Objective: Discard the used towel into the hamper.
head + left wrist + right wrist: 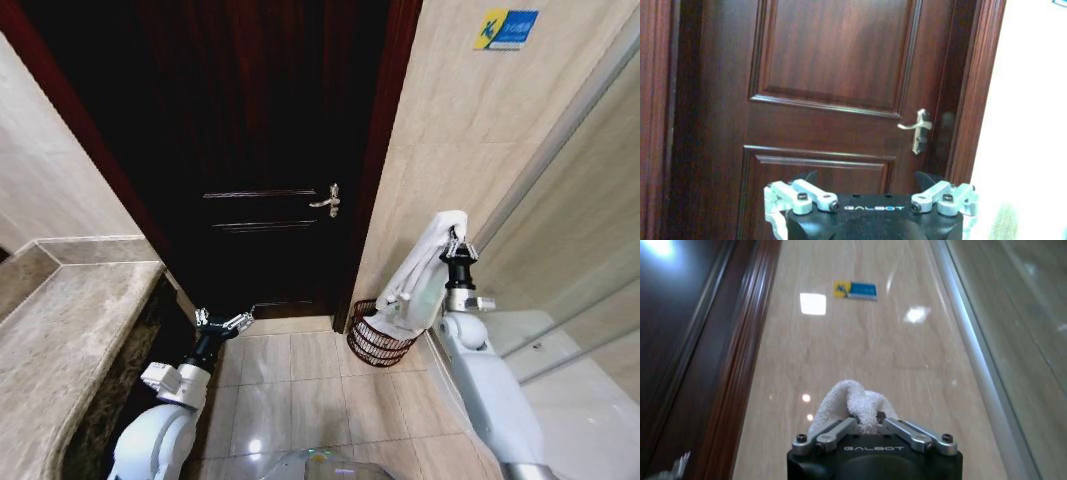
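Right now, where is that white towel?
In the head view the white towel hangs on the robot's right, pinched in the right claw, its lower end draping into the wire hamper beside the door frame.

Bathroom: marble counter (pixel 60 340), tiled wall (pixel 440 150), glass partition (pixel 580 200).

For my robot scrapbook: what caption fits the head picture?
Right tool holds a white towel over the hamper; left tool waits open.
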Tool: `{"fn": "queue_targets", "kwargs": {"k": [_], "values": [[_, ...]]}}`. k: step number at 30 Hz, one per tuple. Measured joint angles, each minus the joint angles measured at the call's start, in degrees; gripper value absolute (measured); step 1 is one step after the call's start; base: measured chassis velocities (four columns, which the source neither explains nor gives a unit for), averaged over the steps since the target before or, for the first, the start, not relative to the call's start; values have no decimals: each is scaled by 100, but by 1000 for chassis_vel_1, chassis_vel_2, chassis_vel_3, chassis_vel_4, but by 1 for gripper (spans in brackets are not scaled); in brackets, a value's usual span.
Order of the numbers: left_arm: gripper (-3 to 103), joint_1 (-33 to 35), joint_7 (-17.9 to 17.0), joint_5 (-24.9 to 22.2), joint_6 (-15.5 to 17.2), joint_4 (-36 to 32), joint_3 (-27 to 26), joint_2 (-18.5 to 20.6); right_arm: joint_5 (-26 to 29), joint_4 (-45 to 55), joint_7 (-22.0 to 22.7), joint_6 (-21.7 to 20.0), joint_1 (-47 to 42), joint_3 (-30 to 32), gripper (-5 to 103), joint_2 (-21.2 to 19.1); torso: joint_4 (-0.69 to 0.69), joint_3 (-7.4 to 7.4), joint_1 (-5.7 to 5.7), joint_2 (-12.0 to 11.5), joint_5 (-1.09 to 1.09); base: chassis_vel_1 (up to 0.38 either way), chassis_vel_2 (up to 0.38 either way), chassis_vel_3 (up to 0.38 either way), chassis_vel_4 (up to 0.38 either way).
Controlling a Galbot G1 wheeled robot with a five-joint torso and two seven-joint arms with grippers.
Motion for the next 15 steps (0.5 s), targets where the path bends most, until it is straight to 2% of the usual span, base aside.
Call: {"fn": "queue_targets", "kwargs": {"k": [5,15], "values": [[99,1,0,0,0,0,0,0,-39,-230,-5,-137,-104,3,3,48,0,-1,-2,1,1,0,0,0,0],[99,0,0,0,0,0,0,0,224,-891,-458,-209,193,-351,3,-46,0,0,1,0,-2,0,0,0,0]]}}
